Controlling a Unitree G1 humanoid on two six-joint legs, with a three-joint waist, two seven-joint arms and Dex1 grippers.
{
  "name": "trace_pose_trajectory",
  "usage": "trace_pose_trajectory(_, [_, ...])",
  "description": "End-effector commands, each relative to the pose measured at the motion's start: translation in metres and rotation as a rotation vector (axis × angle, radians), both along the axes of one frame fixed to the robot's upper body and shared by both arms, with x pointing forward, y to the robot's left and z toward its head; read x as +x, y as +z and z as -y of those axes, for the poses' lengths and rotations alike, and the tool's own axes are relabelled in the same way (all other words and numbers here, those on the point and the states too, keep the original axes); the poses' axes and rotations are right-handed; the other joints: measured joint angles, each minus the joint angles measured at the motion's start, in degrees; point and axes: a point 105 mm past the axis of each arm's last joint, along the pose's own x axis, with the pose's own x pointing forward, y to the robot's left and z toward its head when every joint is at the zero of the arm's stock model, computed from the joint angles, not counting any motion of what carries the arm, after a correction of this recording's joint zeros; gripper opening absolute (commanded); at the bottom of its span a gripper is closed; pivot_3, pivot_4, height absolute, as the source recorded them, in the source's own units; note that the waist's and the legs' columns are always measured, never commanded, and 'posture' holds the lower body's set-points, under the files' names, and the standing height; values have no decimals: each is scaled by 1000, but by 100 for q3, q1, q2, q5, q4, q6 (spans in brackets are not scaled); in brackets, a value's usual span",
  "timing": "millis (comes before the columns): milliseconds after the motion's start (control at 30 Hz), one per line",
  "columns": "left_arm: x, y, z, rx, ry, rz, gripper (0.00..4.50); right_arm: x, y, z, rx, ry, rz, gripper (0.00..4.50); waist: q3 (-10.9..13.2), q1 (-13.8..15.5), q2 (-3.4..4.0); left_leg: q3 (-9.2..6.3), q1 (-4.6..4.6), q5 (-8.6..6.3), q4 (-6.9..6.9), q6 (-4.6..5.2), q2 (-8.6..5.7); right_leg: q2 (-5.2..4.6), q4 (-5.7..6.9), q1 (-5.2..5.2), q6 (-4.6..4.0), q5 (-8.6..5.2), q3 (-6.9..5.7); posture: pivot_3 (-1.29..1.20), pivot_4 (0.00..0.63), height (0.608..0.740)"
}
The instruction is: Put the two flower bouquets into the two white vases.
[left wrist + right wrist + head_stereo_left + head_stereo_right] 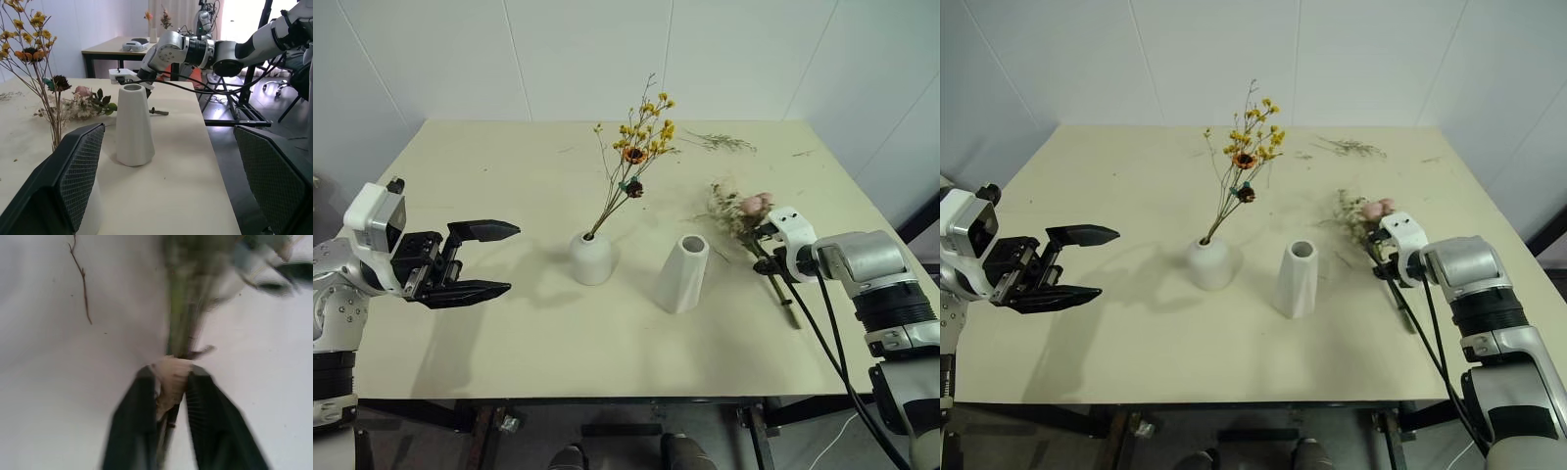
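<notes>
Carrying everything, the pale counter (509,343) holds two white vases near its middle and a few loose dried sprigs (720,143) at its far side. The tall cone vase (682,275) stands empty, its narrow mouth open upward, between the round vase and the right arm. The short round vase (590,258) stands just beside it on the left side and already holds the yellow bouquet (641,137), whose thin stems rise from the small hole and lean toward the far right.

The pink bouquet (745,211) lies flat on the counter, right of the cone vase and apart from it, with its blossoms toward the far side and its stems toward the robot. The right gripper (171,396) has its jaws clamped together on the wrapped part of these stems, low over the counter. The left gripper (480,259) hovers left of the round vase, touching nothing, its jaws wide apart and pointing to the vases.

So one half of the task looks done, and the step in hand is the grasp of the second bunch. To do it well, the robot should probably lift straight up first, so the heads do not drag on the counter. Then it should turn the stems downward and bring their ends above the cone vase mouth before lowering. The hold is near the middle of the stems, so the loose ends may swing; a slow approach seems wise. A side knock could tip the cone vase.
</notes>
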Motion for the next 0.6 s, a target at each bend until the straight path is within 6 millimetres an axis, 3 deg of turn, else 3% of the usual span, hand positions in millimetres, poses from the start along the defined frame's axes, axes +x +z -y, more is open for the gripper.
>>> trace_pose_trajectory(33, [-9, 9, 1, 33, -53, 50, 4500, 2, 9, 8, 7, -49, 62, 32, 0, 5, 0, 0, 0, 0, 0, 0, 0, 0, 0, 0, 0, 0, 0, 0, 150, 740])
trace_pose_trajectory(233, [-6, 10, 2, 35, -58, 46, 4500, 4, 24, 10, 41, -73, 159, 31, 0, 11, 0, 0, -1, 0, 0, 0, 0, 0, 0, 0, 0, 0, 0, 0, 150, 740])
trace_pose_trajectory(400, [0, 11, 6, 36, -74, 40, 4500, 8, 65, 19, 95, -141, 387, 31, 0, 11, 0, 0, 0, 0, 0, 0, 0, 0, 0, 0, 0, 0, 0, 0, 150, 740])
trace_pose_trajectory(500, [2, 11, 7, 36, -86, 35, 4500, 8, 86, 16, 120, -140, 509, 31, 0, 4, 0, 0, -1, 0, -3, 0, 0, 0, -1, 0, 1, 0, 0, 0, 150, 740])
trace_pose_trajectory(600, [6, 12, 10, 35, -98, 32, 4500, 6, 120, 7, 150, -95, 718, 31, 0, 1, 0, 0, 1, 0, -7, 0, 0, 0, 0, -1, 1, 0, 0, 0, 150, 740])
